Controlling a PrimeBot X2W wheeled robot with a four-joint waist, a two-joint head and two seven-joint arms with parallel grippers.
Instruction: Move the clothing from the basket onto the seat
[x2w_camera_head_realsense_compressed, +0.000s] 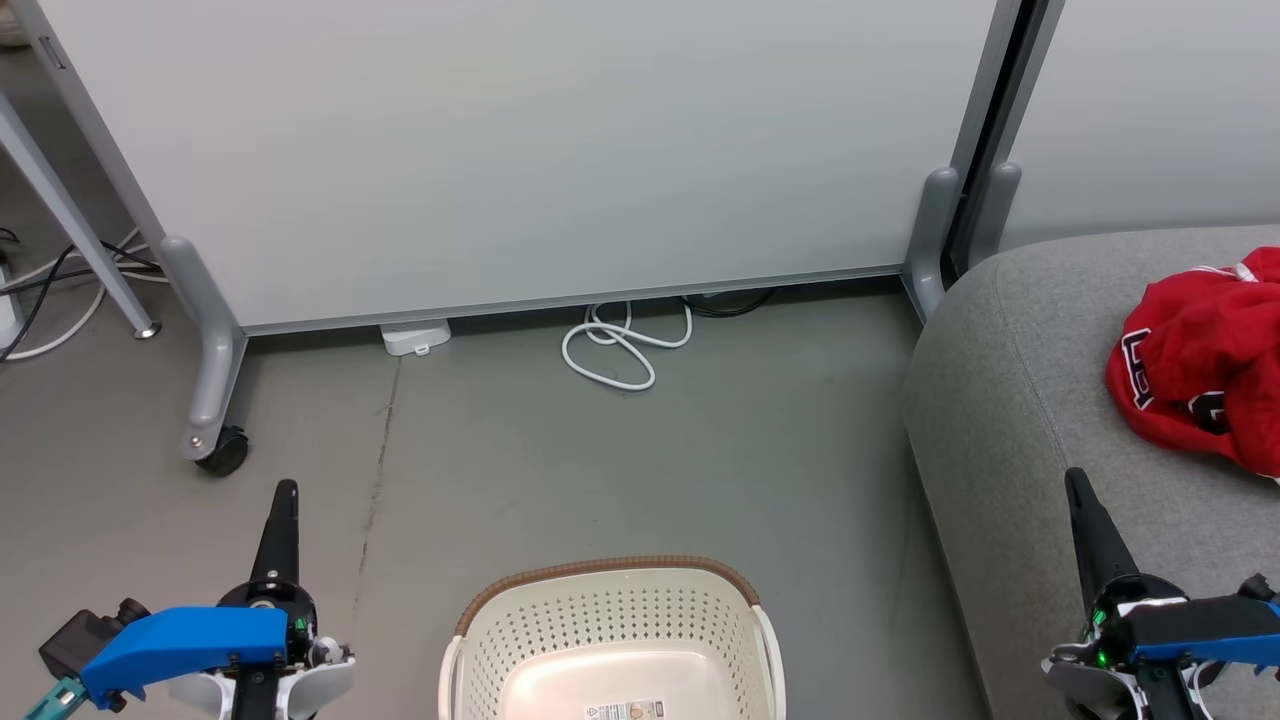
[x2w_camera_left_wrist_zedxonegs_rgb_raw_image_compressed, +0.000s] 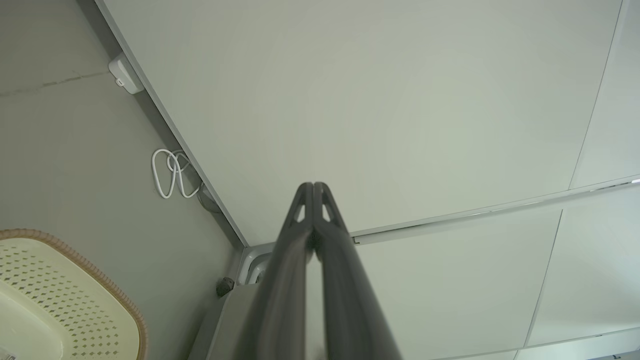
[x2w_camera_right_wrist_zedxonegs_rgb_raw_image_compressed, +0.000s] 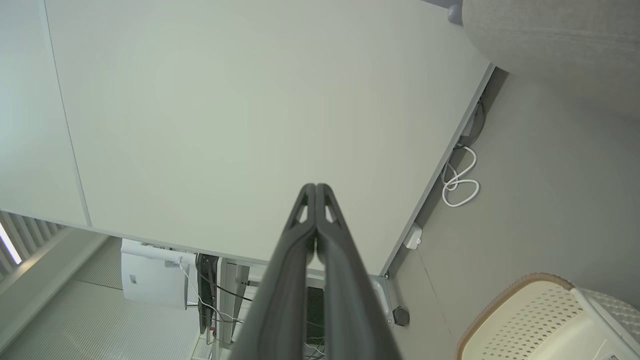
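The cream perforated basket (x2w_camera_head_realsense_compressed: 610, 640) with its brown rim stands on the floor at the bottom centre of the head view, and its inside shows bare plastic with a label. Red clothing (x2w_camera_head_realsense_compressed: 1200, 365) with white trim and dark lettering lies crumpled on the grey seat (x2w_camera_head_realsense_compressed: 1010, 400) at the right. My left gripper (x2w_camera_head_realsense_compressed: 285, 492) is shut at the lower left, left of the basket, holding nothing. My right gripper (x2w_camera_head_realsense_compressed: 1075, 478) is shut at the lower right, over the seat's front part, below the clothing. The basket (x2w_camera_left_wrist_zedxonegs_rgb_raw_image_compressed: 60, 295) and basket (x2w_camera_right_wrist_zedxonegs_rgb_raw_image_compressed: 540, 320) show in both wrist views, with shut left gripper (x2w_camera_left_wrist_zedxonegs_rgb_raw_image_compressed: 313, 186) and shut right gripper (x2w_camera_right_wrist_zedxonegs_rgb_raw_image_compressed: 316, 187).
A large pale partition panel (x2w_camera_head_realsense_compressed: 520, 150) on grey castor feet (x2w_camera_head_realsense_compressed: 210, 400) stands behind the floor area. A coiled white cable (x2w_camera_head_realsense_compressed: 625, 345) and a small white box (x2w_camera_head_realsense_compressed: 415, 337) lie at its base. More cables and a metal leg (x2w_camera_head_realsense_compressed: 60, 210) are at the far left.
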